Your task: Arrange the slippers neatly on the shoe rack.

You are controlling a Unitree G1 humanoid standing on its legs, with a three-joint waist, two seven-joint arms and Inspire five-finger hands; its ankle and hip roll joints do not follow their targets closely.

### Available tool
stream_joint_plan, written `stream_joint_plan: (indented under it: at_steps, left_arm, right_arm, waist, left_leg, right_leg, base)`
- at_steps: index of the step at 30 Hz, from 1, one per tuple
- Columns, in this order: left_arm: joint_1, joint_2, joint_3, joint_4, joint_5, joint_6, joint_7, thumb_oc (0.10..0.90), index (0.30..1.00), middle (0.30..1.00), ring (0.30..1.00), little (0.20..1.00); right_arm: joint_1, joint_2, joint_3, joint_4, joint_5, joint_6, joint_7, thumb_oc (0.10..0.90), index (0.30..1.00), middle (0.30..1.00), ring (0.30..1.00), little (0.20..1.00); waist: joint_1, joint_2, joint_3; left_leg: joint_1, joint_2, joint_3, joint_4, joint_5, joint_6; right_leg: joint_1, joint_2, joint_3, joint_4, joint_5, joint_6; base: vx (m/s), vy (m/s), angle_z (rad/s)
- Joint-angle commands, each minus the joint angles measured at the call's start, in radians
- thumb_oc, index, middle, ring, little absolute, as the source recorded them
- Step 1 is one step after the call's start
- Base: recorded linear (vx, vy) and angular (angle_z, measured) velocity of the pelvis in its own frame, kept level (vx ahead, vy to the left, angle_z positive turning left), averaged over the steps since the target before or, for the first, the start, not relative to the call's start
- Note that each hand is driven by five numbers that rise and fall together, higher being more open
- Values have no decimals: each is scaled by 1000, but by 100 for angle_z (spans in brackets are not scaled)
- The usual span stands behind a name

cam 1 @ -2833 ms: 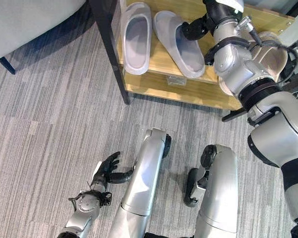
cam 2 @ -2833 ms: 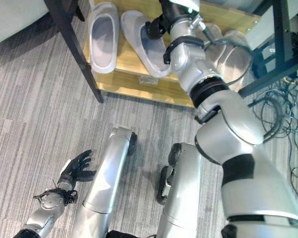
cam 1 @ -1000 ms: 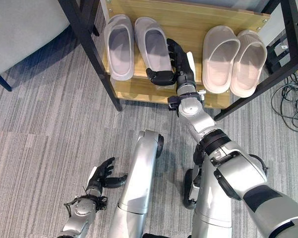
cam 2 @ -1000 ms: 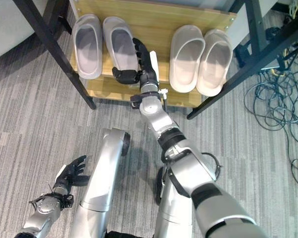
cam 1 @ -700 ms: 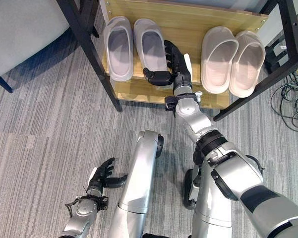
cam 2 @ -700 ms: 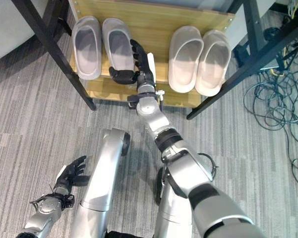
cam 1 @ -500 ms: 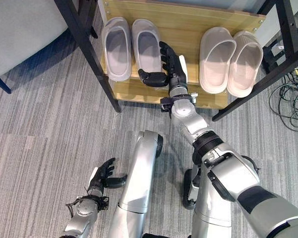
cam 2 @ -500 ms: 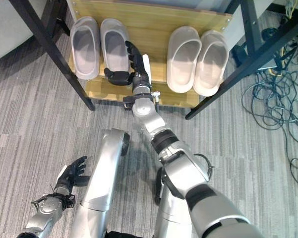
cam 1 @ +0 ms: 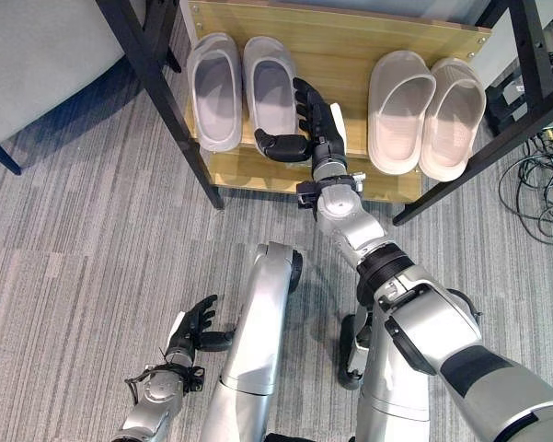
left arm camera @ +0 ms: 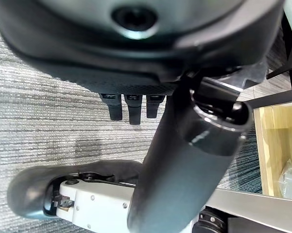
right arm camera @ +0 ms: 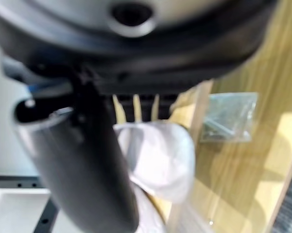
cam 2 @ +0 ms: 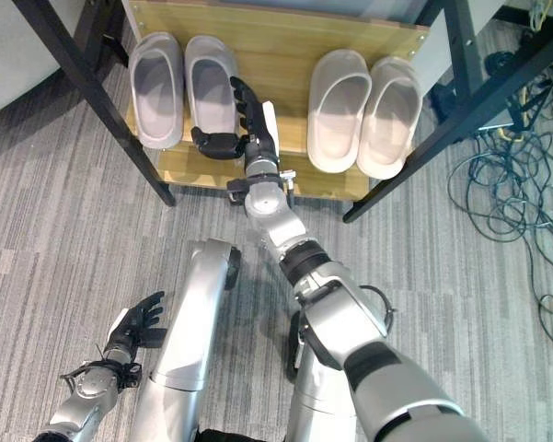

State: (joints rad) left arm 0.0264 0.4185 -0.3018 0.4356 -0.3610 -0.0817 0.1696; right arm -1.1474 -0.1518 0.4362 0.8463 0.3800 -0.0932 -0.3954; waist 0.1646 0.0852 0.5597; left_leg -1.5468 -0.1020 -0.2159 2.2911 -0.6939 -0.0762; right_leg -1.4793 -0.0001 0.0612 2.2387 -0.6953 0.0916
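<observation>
- With the grey pair [cam 1: 244,87] and the beige pair [cam 1: 427,110] both lying on the shoe rack [cam 1: 350,41], I judge the step in hand to be the final squaring of the grey pair, which sits at the rack's left end beside the black front post [cam 1: 161,101].
- I hold my right hand [cam 1: 311,129] at the rack's front edge, fingers straight and spread along the outer side of the inner grey slipper [cam 1: 269,87], thumb stuck out across its heel; nothing is gripped.
- To do the step well, I push with flat fingers only, sideways toward the outer grey slipper [cam 1: 213,92], so that the two sides close up without one riding over the other.
- I keep the thumb low behind the heel to set the heel line; both heels should finish level with each other and square to the rack's front edge.
- I avoid any curl of the fingers: a hooked rim could tip the slipper or drag it off the rack.
- I leave the beige pair, at the rack's right end, untouched; it lies paired, heels overhanging the front edge slightly.
- My left hand [cam 1: 191,328] hangs over the carpet [cam 1: 74,239] well in front of the rack, fingers relaxed and empty, and has no part in this step.
</observation>
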Motion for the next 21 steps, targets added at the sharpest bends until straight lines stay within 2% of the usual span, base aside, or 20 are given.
stream_joint_plan:
  at_steps: [1,12,21]
  left_arm:
    - [2,12,-77,-81,14,-61,17,800,900,900,900,900]
    - [17,9,-66,-70,8,-59,12,800,900,900,900,900]
    - [8,9,-70,-55,13,-62,21,800,900,900,900,900]
  right_arm:
    - [-73,-11,-30,-234,-37,-90,5,800,900,900,900,900]
    - [-53,-39,-49,-244,-58,-85,5,800,900,900,900,900]
    - [1,11,-28,-301,-60,-82,20,800,900,900,900,900]
  waist:
    - [45,-4,-40]
    - [32,-18,-40]
    - [23,-29,-40]
  left_leg:
    - [-23,-12,21,136,1,54]
    - [-23,-9,25,139,9,48]
    - [-23,-9,28,141,7,48]
  right_leg:
    - [-40,31,68,24,419,-149]
    - [-43,32,74,34,418,-146]
    - [-41,38,72,38,425,-146]
  base:
    - [0,0,0]
    - [0,-3,0]
    - [0,0,0]
